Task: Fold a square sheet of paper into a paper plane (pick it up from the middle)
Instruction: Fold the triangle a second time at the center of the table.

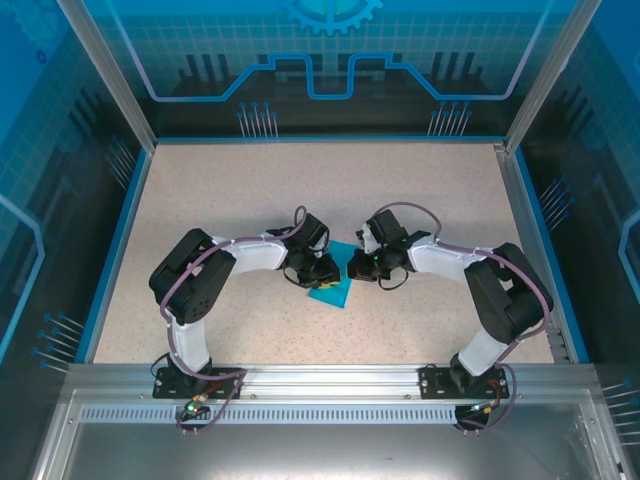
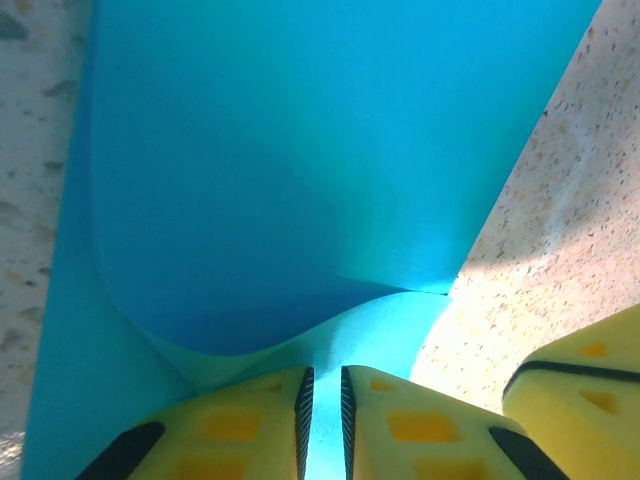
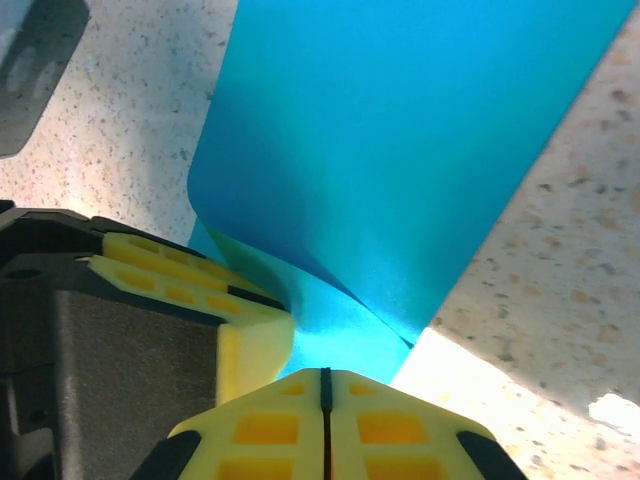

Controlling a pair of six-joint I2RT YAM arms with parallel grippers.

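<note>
The square sheet of paper (image 1: 333,289), teal-blue, lies on the speckled table between my two grippers. One flap (image 2: 300,150) of the sheet curls up and over the flat layer (image 3: 345,335). My left gripper (image 2: 325,372) rests its tips on the flat layer at the foot of the curl, jaws a narrow slit apart with teal showing through. My right gripper (image 3: 325,372) is shut, tips at the paper's near edge, nothing visible between them. Both grippers meet over the sheet (image 1: 342,268). The paper plane is not yet made.
The left gripper's yellow finger (image 3: 190,280) sits close beside the right gripper, touching the curl. The right gripper's finger (image 2: 585,390) shows at the lower right of the left wrist view. Blue-edged walls (image 1: 320,140) ring the table.
</note>
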